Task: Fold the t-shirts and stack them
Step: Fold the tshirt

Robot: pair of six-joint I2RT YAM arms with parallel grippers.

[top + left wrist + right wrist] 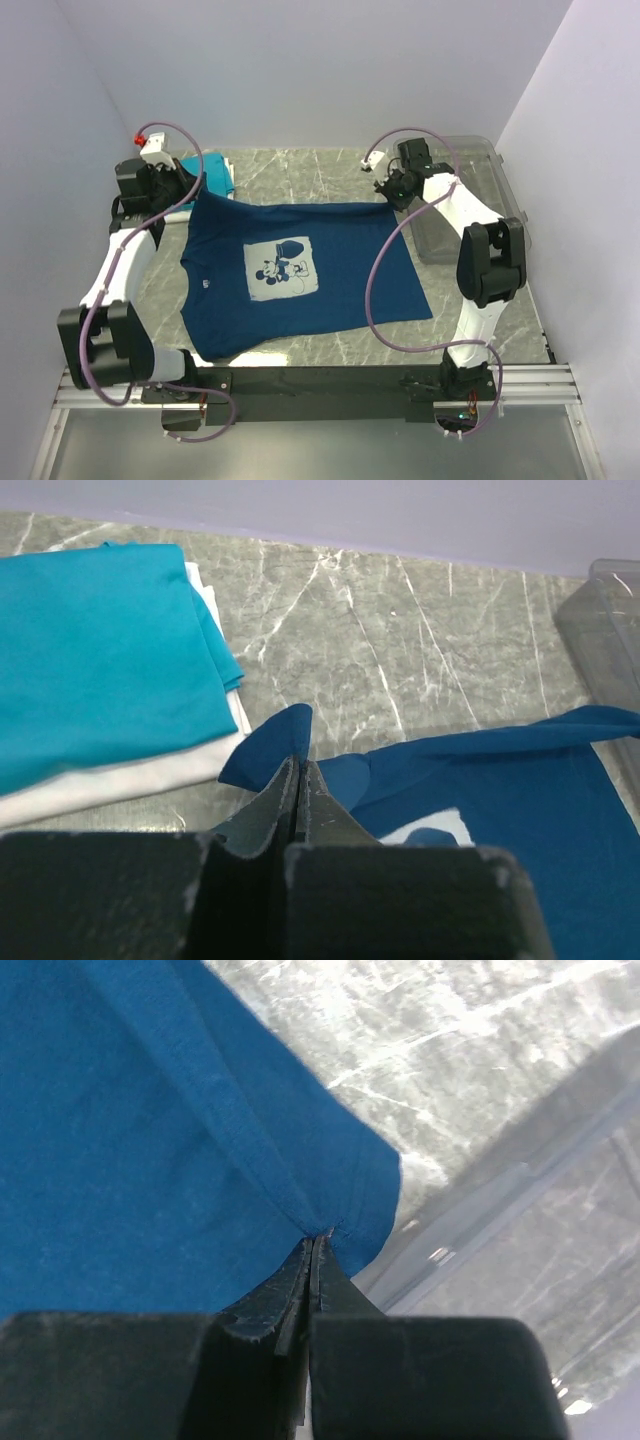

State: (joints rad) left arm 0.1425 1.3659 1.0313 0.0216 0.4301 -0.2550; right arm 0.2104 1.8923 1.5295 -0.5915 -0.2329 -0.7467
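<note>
The left end effector [300,768] is pinched tight on a far corner of the navy tee [300,270], and the right end effector [318,1242] is clamped the same way on the other far corner, right at the stitched hem. Between them that far edge runs taut and a little raised, while the rest of the tee drapes toward the near side of the counter [300,165], print up. It looks light, limp cloth: it will sag and crease wherever it isn't held, and a thin pinch could slip off a single layer. I'd say seams and corners are the places to grip, since the doubled fabric gives the fingers something to bite. Just beyond the left grip lies a folded teal tee [90,650] on a white tee [120,780], the stack to join. A clear bin [480,142] sits at the far right
</note>
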